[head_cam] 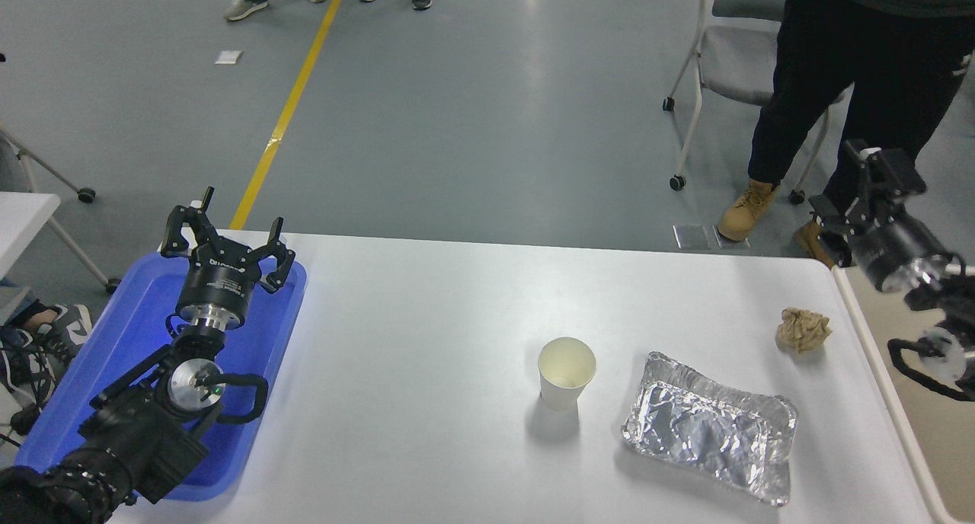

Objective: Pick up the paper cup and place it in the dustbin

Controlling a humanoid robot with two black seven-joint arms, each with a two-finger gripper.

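Note:
The paper cup stands upright on the white table, right of centre, white with a cream inside. The dustbin is a beige bin off the table's right edge; only its left rim and part of its inside show. My right gripper is open and empty, held high above the bin's far end, well to the right of the cup. My left gripper is open and parked over the blue tray at the lower left.
A crinkled foil tray lies just right of the cup. A crumpled brown paper ball lies near the table's right edge. A person stands beyond the far right corner by a wheeled chair.

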